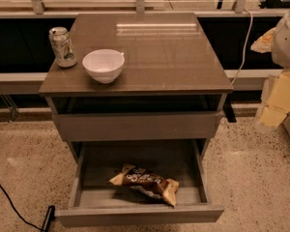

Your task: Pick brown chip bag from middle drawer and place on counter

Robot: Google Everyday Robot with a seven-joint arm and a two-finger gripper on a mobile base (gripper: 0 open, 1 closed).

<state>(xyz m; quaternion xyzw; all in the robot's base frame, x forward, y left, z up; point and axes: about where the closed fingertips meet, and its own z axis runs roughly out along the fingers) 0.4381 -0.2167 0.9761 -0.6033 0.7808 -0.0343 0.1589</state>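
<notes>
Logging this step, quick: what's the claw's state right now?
Claw: at the right edge, off to the side of the counter; open. The brown chip bag lies in the middle drawer.

Brown-and-tan chip bag (146,182), pale-yellow pincer (276,103) right

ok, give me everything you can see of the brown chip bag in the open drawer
The brown chip bag is a crumpled, foil-looking snack bag with a dark brown middle, white lettering, tan-yellow ends and a pale patch along its lower edge. It lies flat and slanted on the gray floor of the open middle drawer, roughly centred, right end nearest the front wall. Nothing but the drawer touches it. The hand sits at the view's right edge, far from the bag.
</notes>
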